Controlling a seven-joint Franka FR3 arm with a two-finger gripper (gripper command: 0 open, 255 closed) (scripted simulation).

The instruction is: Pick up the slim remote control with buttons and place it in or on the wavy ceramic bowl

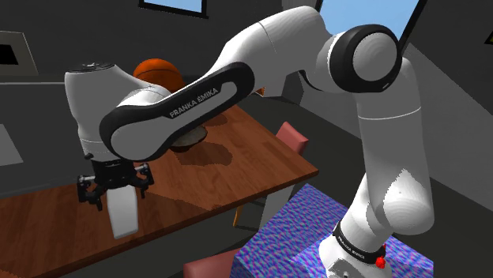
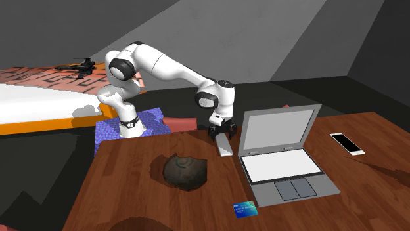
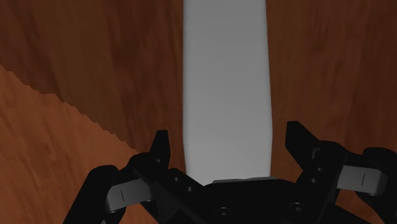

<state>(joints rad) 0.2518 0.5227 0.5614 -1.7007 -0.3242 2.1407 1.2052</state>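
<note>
- Brown wood is making up the desk [image 1: 253, 162] [image 2: 131, 190] [image 3: 95, 63], which is carrying both of the task's things on one flat level, so the job is looking like a short lift and carry across it.
- White and dark-jointed, the arm [image 1: 182, 107] [image 2: 171, 69] is reaching out from its stand and pointing its wrist straight down over the desk's edge nearest that stand. I judge this is to meet a flat, thin thing from above.
- Grey and open, a laptop [image 2: 282, 157] is standing just beside the remote on the second exterior view's right. It is leaving little room on that side, so a straight upward lift is looking safest.
- Dark and wavy-rimmed, the bowl [image 2: 185, 170] [image 1: 192, 139] is sitting mouth-up on open desk, apart from the remote and toward the second exterior view's lower left. Its position is giving an unblocked route for the drop.
- Pale grey and slim, the remote [image 1: 125, 212] [image 2: 225, 146] [image 3: 226, 76] is lying flat on the desk directly under the jaws, drawn plain with no buttons showing.
- Black, the jaws are standing apart, straddling the remote's narrow width. A strip of desk is showing between each one and the remote, so nothing is being gripped yet, and closing across that width is appearing to be the step in hand.
- White, a phone [image 2: 347, 143] is lying well off past the laptop.
- Blue, a card [image 2: 246, 209] is resting near the laptop's front edge, and neither it nor the phone is taking part.
</note>
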